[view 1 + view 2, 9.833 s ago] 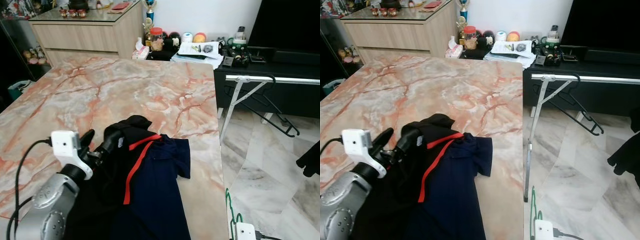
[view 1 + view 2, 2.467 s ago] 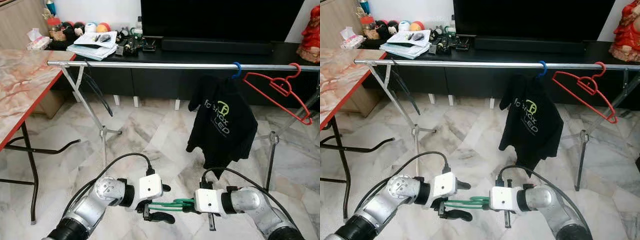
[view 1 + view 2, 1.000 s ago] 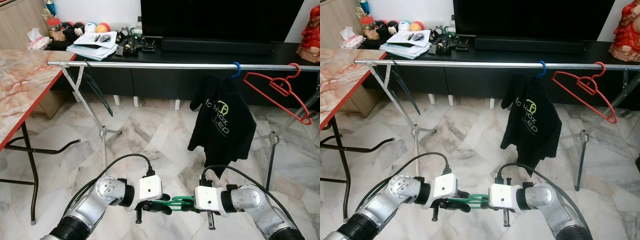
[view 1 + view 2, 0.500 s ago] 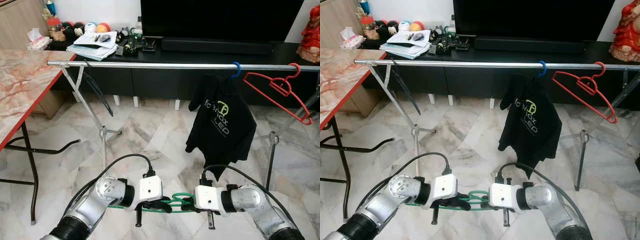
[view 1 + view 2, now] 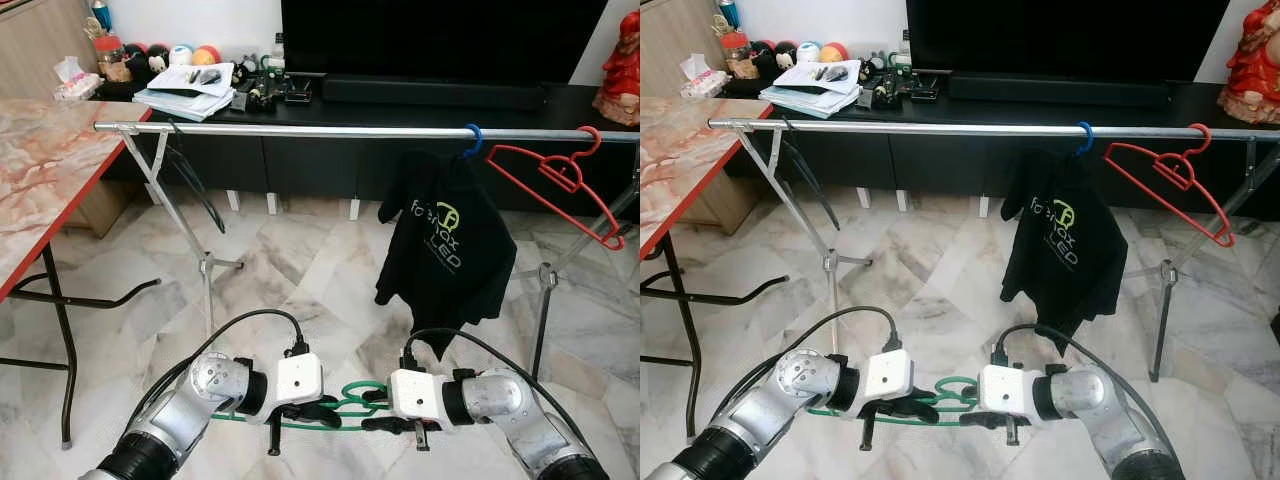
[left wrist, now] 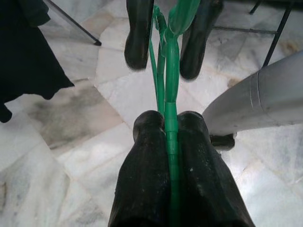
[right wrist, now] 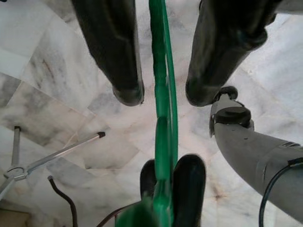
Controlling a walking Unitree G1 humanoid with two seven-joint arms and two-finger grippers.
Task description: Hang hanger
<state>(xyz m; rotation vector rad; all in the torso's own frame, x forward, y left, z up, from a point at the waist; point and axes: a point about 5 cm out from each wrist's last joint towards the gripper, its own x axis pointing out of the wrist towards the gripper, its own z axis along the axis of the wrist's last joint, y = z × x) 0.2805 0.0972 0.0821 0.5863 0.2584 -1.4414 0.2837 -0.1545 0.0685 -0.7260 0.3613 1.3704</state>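
Observation:
A green hanger (image 5: 350, 392) hangs low over the floor between my two grippers. My left gripper (image 5: 322, 409) is shut on one of its thin bars, and the pads press together around the green hanger (image 6: 170, 142). Facing it, my right gripper (image 5: 378, 410) is open. Its fingers (image 7: 120, 71) stand well apart on either side of the green hanger (image 7: 158, 85). The silver clothes rail (image 5: 320, 131) runs across the room, higher up and further away than both grippers.
A black T-shirt (image 5: 445, 250) on a blue hook and an empty red hanger (image 5: 555, 175) hang at the rail's right end, a black hanger (image 5: 195, 180) at its left end. The marble table (image 5: 40, 170) stands at the left. A dark TV cabinet (image 5: 400, 100) is behind the rail.
The view has turned from the table to the rail. Since then the hanger has swung flatter, its bar reaching under my left arm, and my right gripper's fingers have spread.

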